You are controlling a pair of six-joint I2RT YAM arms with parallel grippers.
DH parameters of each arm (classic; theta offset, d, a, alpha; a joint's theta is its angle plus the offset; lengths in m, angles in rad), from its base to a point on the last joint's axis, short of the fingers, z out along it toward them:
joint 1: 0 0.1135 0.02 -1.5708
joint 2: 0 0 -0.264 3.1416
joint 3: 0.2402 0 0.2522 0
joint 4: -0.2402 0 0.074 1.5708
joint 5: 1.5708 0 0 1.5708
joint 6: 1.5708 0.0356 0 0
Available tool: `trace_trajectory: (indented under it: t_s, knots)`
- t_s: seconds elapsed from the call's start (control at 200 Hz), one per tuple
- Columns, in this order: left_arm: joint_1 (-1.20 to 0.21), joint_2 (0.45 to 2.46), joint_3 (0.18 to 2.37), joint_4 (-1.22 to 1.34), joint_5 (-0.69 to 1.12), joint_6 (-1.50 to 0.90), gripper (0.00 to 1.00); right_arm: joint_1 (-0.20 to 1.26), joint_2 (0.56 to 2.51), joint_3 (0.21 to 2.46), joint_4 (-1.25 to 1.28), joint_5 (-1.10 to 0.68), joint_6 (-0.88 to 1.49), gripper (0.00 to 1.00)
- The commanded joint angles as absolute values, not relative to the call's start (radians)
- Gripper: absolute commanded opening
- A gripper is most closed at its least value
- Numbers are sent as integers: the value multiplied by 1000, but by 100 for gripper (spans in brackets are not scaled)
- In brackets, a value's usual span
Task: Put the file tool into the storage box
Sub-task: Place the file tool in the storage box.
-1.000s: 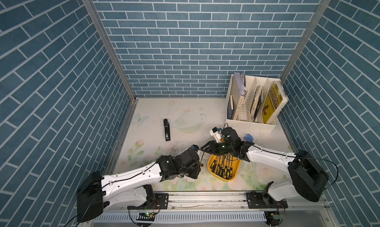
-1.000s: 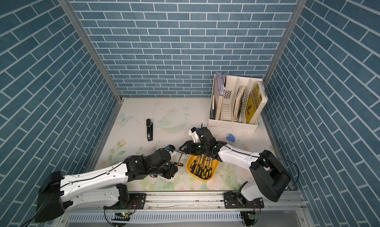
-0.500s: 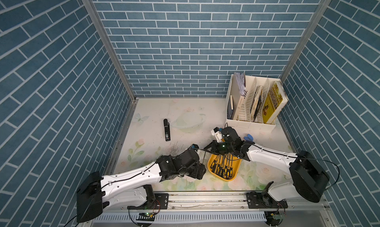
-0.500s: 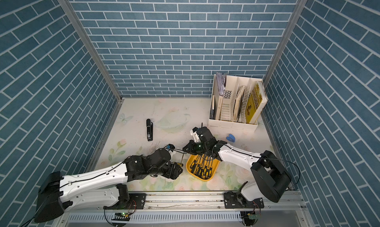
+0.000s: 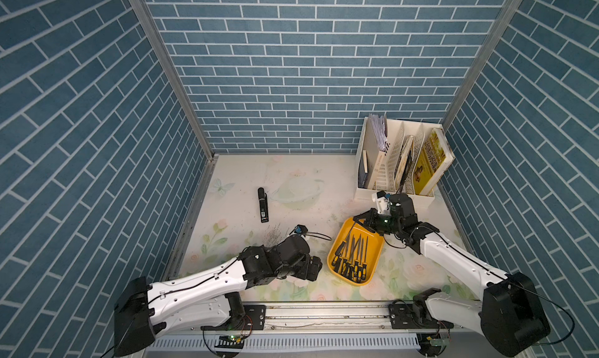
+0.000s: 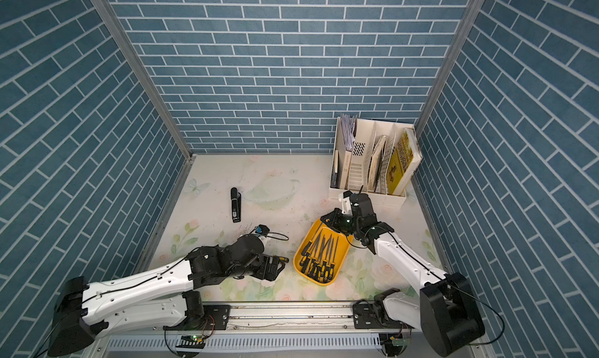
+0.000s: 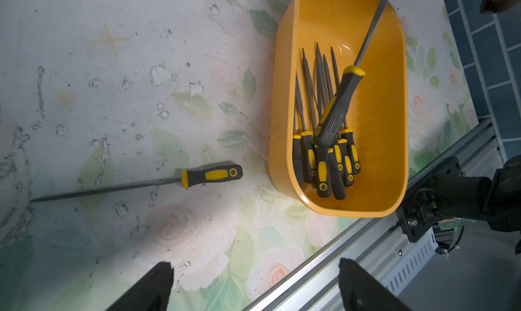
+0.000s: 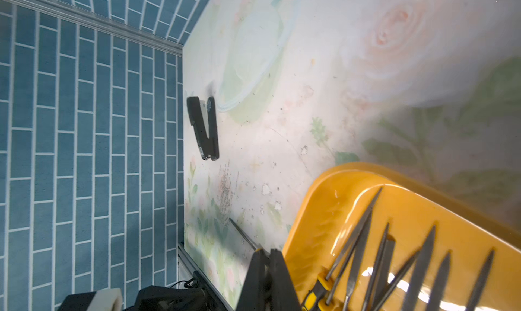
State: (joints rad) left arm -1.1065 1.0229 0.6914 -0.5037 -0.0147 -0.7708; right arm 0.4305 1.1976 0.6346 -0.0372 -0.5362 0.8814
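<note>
Far left: a stapler [image 5: 263,205] lies alone on the table [image 5: 301,174], well apart from both arms.

Next, the left arm [image 5: 201,281] runs low and almost flat from its front-left base, wrist turned toward the yellow tray [image 5: 376,251]. At its end the left gripper [image 7: 255,263] hangs just beside the tray's near-left corner, jaws spread wide, nothing between them. Just beside it the loose file [image 7: 197,177] lies flat on the table, handle end near the tray, a gap between.

Centre-right: the tray sits at an angle. The heaped files [image 7: 324,160] lie inside, handles at the near end.

From the front-right base the right arm [image 5: 453,259] reaches in, forearm sloping down, wrist over the tray's far end. There the right gripper [image 8: 266,256] is pinched tight on the blade of the held file [image 7: 338,109]. Its handle hangs down over the heap, within the tray's outline; whether it touches, cannot tell.

Behind that wrist stands the book rack [image 5: 421,200].
</note>
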Motion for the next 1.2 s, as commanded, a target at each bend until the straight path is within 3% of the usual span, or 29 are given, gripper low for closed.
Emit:
trace_trajectory:
  t_s: [0.0, 0.515, 0.795, 1.015, 1.195]
  knots:
    - [-1111, 1027, 693, -522, -39, -777, 96, 428, 1233, 589, -3, -580, 856, 0]
    - [-1111, 1037, 675, -520, -63, -799, 96, 452, 1311, 515, 94, -593, 868, 0]
    - [-1111, 1037, 665, -522, -72, -810, 97, 456, 1299, 518, 58, -581, 850, 29]
    - [-1108, 1048, 664, -534, -106, -855, 97, 445, 1271, 561, -32, -554, 803, 43]
    - [-1108, 1089, 644, -489, -118, -1021, 97, 424, 1242, 609, -135, -511, 749, 48]
